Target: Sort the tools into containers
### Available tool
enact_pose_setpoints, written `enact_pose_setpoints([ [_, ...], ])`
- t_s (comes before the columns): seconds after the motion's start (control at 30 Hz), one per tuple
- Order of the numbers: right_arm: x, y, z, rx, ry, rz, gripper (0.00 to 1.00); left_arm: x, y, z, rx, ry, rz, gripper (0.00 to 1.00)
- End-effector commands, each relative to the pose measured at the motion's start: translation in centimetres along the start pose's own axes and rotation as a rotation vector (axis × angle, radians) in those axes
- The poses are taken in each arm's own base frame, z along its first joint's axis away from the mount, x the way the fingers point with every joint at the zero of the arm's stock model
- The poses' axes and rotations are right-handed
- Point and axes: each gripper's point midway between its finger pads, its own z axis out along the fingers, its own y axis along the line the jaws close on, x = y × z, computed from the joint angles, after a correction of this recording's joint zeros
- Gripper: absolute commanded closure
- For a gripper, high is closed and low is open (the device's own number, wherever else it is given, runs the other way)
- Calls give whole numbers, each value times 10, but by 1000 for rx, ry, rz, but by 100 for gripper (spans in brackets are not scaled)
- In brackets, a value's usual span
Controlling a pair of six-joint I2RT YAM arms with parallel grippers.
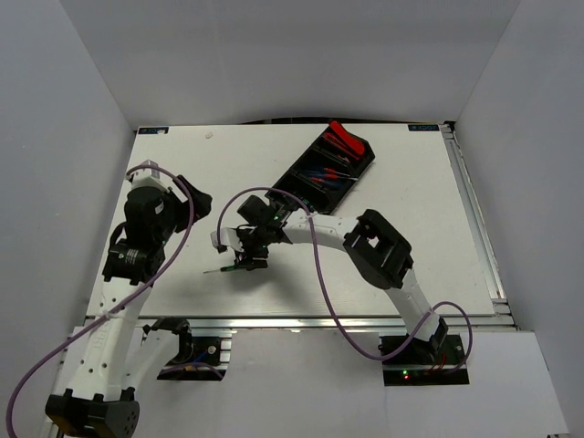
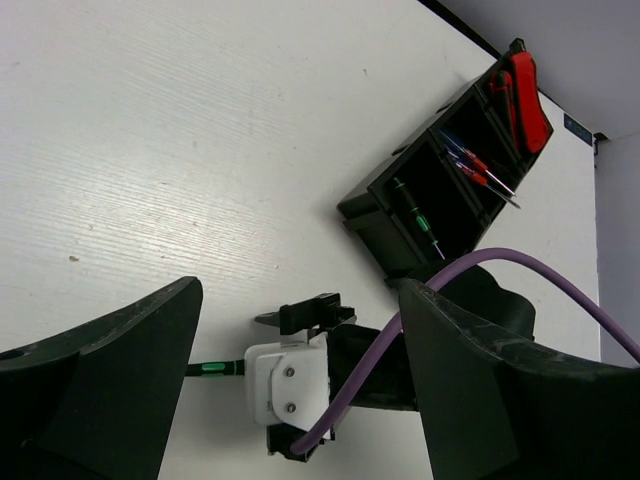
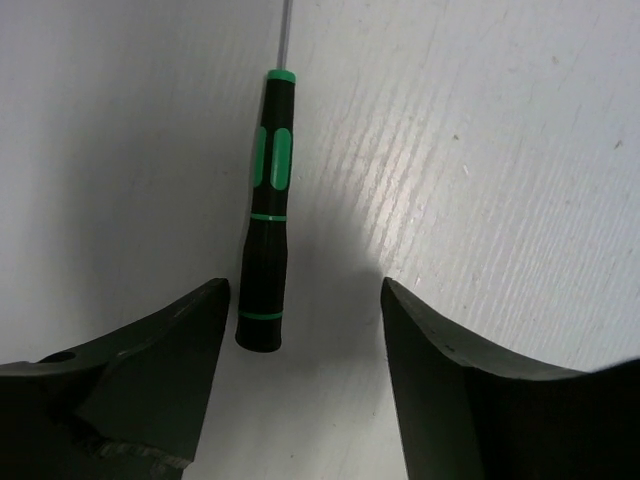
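Just slim screwdriver (image 3: 265,230), grainy white table (image 3: 500,150)

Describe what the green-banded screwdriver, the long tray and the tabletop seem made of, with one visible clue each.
Screwdriver: handle looks like matt black plastic or rubber with green inlays; thin pale shaft, probably metal. Tray: likely black plastic, thin moulded walls, slight sheen. Tabletop: white, perhaps painted wood or laminate; faint grain lines show.

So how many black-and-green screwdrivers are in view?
2. One screwdriver lies on the table between the right gripper's open fingers; the other screwdriver lies in the tray's nearest compartment. More may be hidden there.
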Motion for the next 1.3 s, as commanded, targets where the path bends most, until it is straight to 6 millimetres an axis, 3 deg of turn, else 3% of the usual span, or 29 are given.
enact_pose_setpoints([
  [0.0, -1, -2, 3, 32, 12, 0, 32, -7, 8, -8, -45, -34, 23, 9],
  [0.37, 16, 21, 4, -26, 53, -16, 64, -16, 5, 3, -57, -38, 40, 8],
  [0.47, 15, 28, -1, -51, 53, -16, 87, -20, 4, 4, -56, -48, 40, 8],
  [0.6, 7, 27, -16, -48, 34, -16, 100, -22, 2, 8, -52, -51, 37, 7],
  [0.73, -16, 15, -55, 1, -17, -28, 100, -18, 1, 16, -46, -41, 13, 7],
  [0.83, -17, 2, -86, 45, -51, -11, 100, -16, -3, 20, -27, -39, -9, 7],
  [0.93, -24, -16, -136, 141, -97, 0, 100, -8, -5, 28, -6, -18, -34, 7],
  [1.07, -11, -39, -184, 269, -108, 51, 100, 3, -7, 37, 16, 15, -64, 7],
  [1.17, 21, -63, -224, 400, -95, 152, 100, 17, -11, 45, 50, 66, -92, 7],
  [1.23, 36, -75, -240, 471, -92, 205, 100, 23, -13, 50, 61, 89, -116, 7],
  [1.27, 54, -81, -249, 502, -79, 245, 100, 30, -14, 54, 69, 119, -130, 7],
])
